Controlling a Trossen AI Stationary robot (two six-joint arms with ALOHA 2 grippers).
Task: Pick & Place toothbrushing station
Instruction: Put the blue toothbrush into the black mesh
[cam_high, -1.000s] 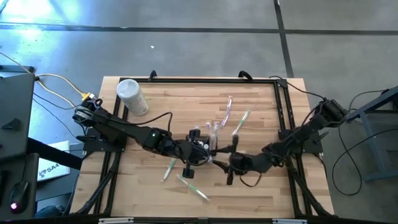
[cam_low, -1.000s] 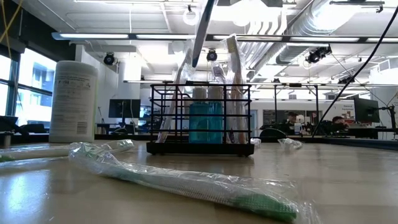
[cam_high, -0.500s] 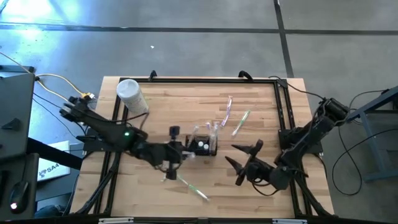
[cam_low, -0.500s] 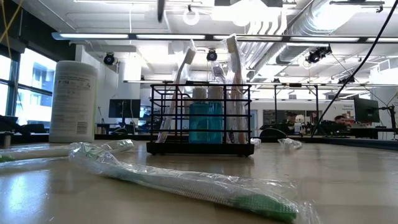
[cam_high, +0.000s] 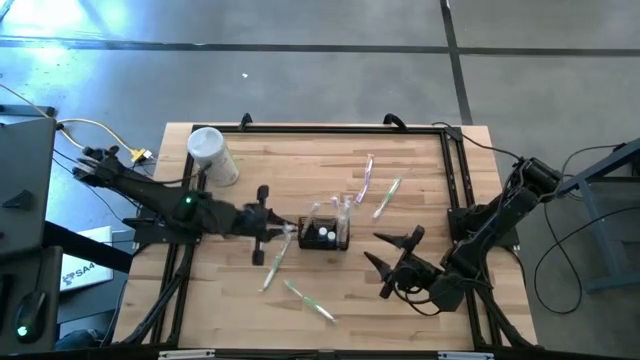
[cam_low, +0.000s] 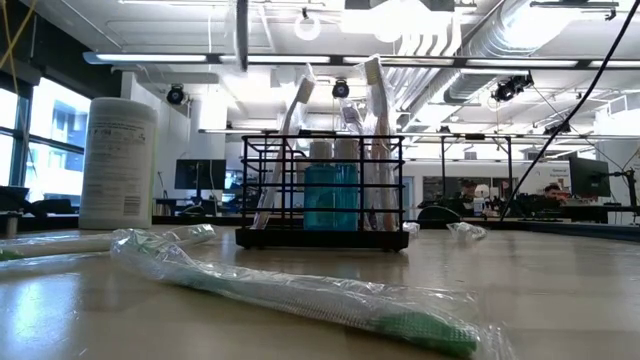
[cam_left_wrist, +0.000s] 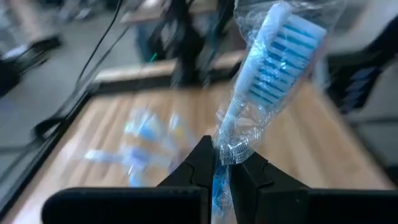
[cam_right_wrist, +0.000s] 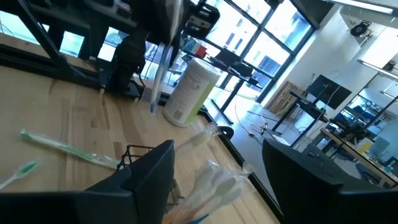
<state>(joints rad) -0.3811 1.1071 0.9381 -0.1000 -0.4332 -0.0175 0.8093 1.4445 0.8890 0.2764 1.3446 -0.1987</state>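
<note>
A wrapped blue toothbrush (cam_left_wrist: 261, 68) is pinched in the left gripper (cam_high: 262, 225), just left of the black caddy (cam_high: 326, 232) at mid-table, while the right gripper (cam_high: 397, 262), fingers spread, is held farther off

In the left wrist view the wrapped blue toothbrush (cam_left_wrist: 268, 59) runs down between the left tool (cam_left_wrist: 222, 167) fingers, its handle partly hidden, and everything on the surface (cam_left_wrist: 155, 124) behind it is a blur. The right wrist view cuts the black caddy (cam_right_wrist: 140, 155) off behind a dark finger (cam_right_wrist: 149, 180).
</note>
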